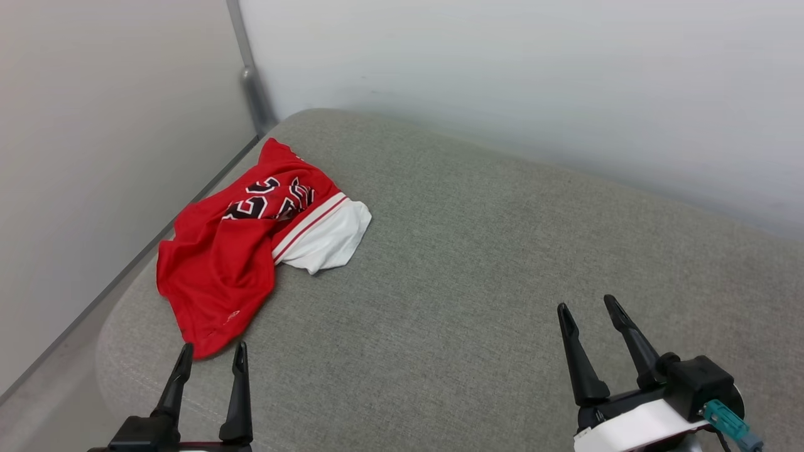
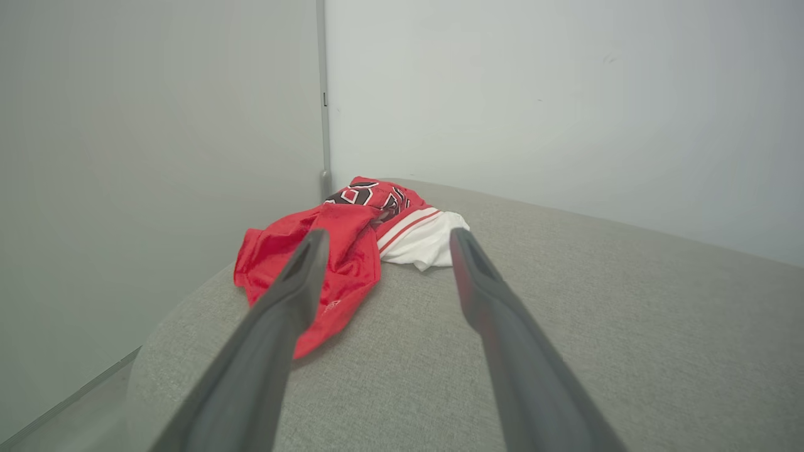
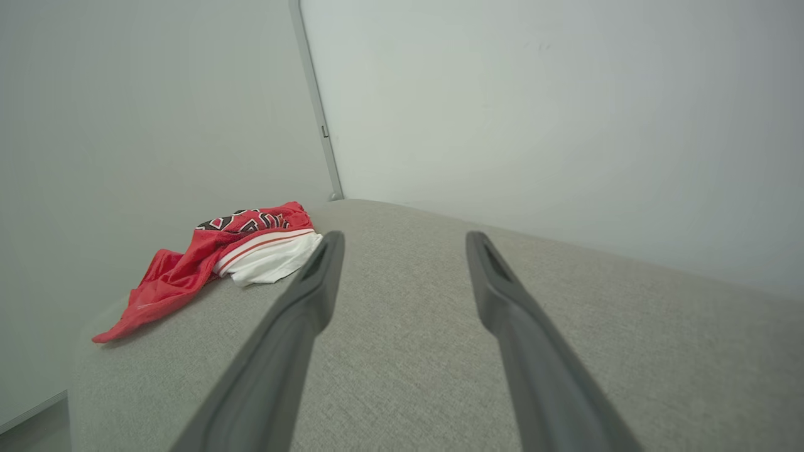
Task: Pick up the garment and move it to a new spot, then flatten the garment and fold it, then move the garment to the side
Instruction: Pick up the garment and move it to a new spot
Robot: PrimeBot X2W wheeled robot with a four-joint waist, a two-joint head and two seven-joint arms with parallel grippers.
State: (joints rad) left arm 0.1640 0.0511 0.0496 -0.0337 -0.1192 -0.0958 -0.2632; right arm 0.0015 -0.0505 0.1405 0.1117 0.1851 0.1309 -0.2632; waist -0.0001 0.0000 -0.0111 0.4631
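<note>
left gripper [image 1: 213, 346] at 7 o'clock, jaws wide apart, empty, tips well above hem of garment [image 1: 220, 263], right gripper [image 1: 585, 303] at 5 o'clock, wide apart, empty, above grey cushion [image 1: 477, 251], garment crumpled at 10 o'clock near cushion's left edge

Cushion [image 1: 477, 263]: wide bare grey stretch across middle and right, open from above and from front. Garment [image 1: 245, 251] heaped at left edge, toward far-left corner. Left wall [image 1: 94, 157] close beside it, narrow floor strip [image 1: 63, 402] between wall and cushion: tight on that side. Back wall [image 1: 534, 75] runs along far edge; corner post [image 1: 248, 75] just behind garment. Left fingers [image 1: 239, 389] spread, high above cushion, path clear. Right fingers [image 1: 576, 358] spread over bare cushion, well apart from garment.
</note>
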